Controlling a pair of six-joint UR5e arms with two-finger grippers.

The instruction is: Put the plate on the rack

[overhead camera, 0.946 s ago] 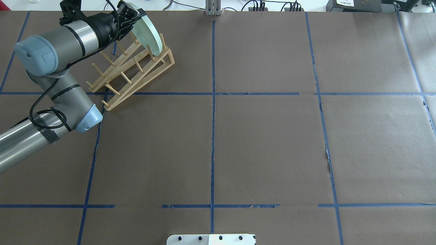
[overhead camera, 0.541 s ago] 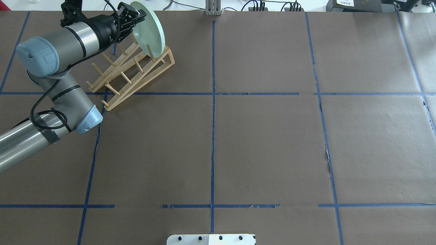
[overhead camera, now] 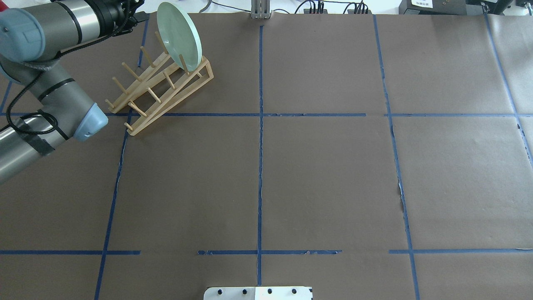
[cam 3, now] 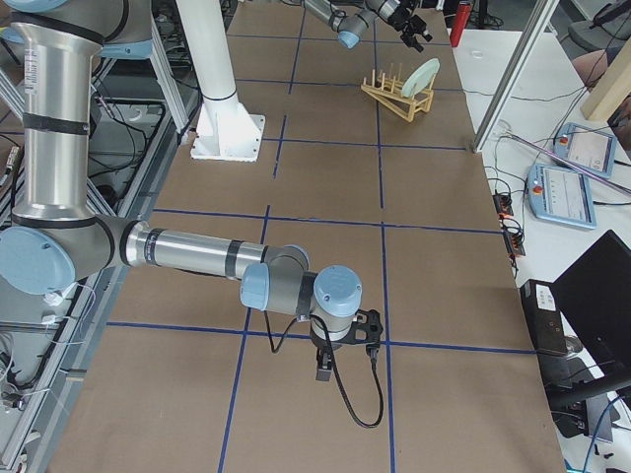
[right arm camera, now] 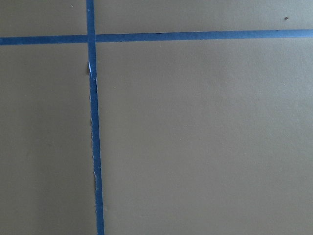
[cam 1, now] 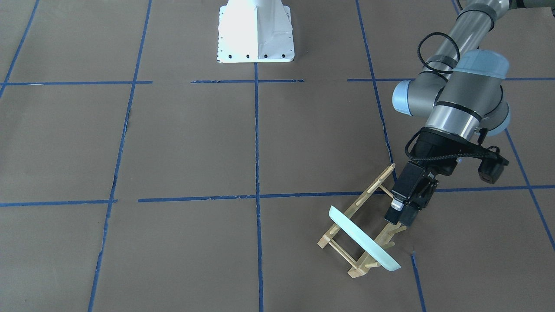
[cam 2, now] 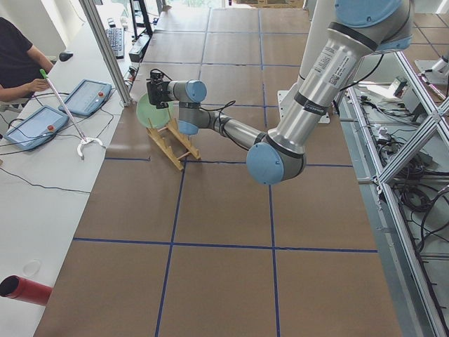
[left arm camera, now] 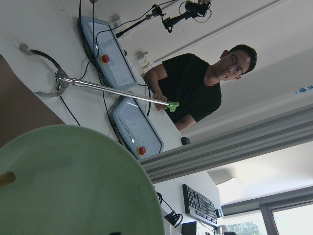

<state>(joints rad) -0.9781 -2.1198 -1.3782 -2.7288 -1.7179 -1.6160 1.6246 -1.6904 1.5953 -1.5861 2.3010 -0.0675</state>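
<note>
The pale mint-green plate [overhead camera: 179,35] stands on edge between pegs at the far, raised end of the wooden rack [overhead camera: 143,120], leaning a little. In the front-facing view the plate [cam 1: 362,240] sits across both rails of the rack [cam 1: 368,190]. My left gripper [cam 1: 399,216] is open and empty, over the rack's side. The left wrist view shows the plate's face [left arm camera: 73,186] close up. My right gripper [cam 3: 320,370] hangs low over the table far from the rack; I cannot tell if it is open or shut.
Brown paper with blue tape lines covers the table [overhead camera: 325,175]. The white robot base [cam 1: 256,32] is at the near edge. An operator [left arm camera: 195,93] with a reach tool and control tablets [cam 2: 84,98] is beyond the table's far edge.
My left gripper let go of the plate and drew back to the left, away from it. The plate now stands on the rack by itself.
</note>
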